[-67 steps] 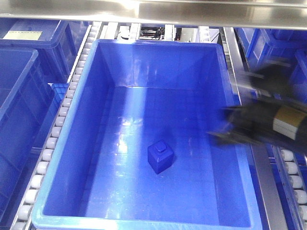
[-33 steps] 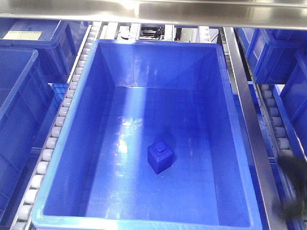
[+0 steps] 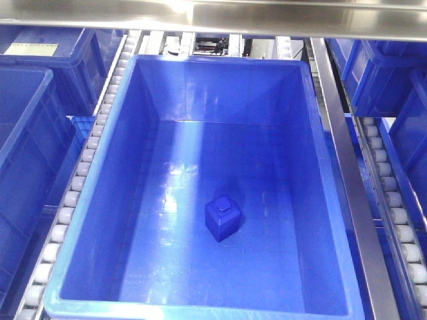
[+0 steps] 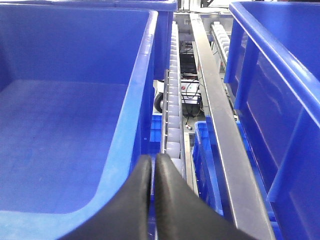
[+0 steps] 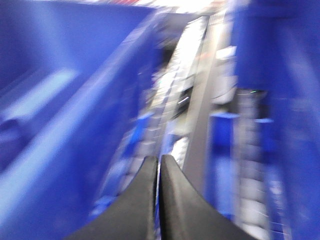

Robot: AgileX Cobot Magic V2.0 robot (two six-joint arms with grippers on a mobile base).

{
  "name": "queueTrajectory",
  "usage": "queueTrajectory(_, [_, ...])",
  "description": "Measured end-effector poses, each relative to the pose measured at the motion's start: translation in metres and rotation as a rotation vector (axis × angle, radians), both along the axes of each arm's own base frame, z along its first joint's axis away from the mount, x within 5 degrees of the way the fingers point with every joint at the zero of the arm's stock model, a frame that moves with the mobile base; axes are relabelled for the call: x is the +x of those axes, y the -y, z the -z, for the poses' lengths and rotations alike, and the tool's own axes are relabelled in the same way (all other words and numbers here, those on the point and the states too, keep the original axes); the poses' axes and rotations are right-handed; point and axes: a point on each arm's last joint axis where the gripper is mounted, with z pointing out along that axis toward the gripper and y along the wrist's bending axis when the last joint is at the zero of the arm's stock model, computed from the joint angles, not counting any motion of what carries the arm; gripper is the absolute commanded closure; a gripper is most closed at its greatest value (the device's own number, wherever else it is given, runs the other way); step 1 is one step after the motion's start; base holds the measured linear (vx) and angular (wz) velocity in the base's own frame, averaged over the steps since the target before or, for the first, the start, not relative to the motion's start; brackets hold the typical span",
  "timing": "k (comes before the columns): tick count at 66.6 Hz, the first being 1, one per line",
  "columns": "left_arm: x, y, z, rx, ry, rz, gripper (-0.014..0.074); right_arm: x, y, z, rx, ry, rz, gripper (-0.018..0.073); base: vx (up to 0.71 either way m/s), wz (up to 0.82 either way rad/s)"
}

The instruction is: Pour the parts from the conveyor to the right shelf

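1. Large blue plastic crate (image 3: 200,193) on the roller conveyor (image 3: 80,180), centre of front view; one small blue square bottle-like part (image 3: 223,219) on its floor, slightly toward 5 o'clock of centre, apart from all walls.
2. Neither arm visible in front view. No contact with the crate yet.
3. Left claw (image 4: 152,165): fingertips pressed together, holding nothing. Sits at 6 o'clock of left wrist view, beside the outer wall of a blue bin (image 4: 75,115), rollers and steel rail (image 4: 220,125) running toward 12 o'clock.
4. Right claw (image 5: 159,167): also pressed together, empty. Right wrist view heavily motion-blurred; only a blue wall at 9 o'clock and rail at 1 o'clock readable.
5. Step in hand, judged: right arm drawing back from the crate, left arm still.
6. Spread both claws before closing in; shut tips cannot straddle a rim.
7. Grip opposite long rims, 9 and 3 o'clock in front view, near mid-length, for balance.
8. Seat fingers fully over the rim lip; thin smooth plastic likely slippery.
9. Lift level, both arms matched, or the part slides early.
10. Clear the steel shelf edge (image 3: 213,17) at 12 o'clock during the lift.
11. Target likely among the blue bins (image 3: 387,73) at 2 to 3 o'clock; tilt slowly toward the lower corner so the single part drops inside.
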Motion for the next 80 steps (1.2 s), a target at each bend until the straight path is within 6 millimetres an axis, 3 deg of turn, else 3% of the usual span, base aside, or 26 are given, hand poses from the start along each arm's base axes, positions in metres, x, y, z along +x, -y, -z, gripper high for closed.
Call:
queueTrajectory(15, [0.000, 0.000, 0.000, 0.000, -0.001, 0.000, 0.0603, -0.004, 0.009, 0.020, 0.018, 0.014, 0.159, 0.0567, 0.00, 0.00])
queueTrajectory(80, [0.000, 0.000, 0.000, 0.000, -0.001, 0.000, 0.0603, -0.004, 0.012, 0.018, 0.019, 0.039, 0.205, 0.0567, 0.00, 0.00])
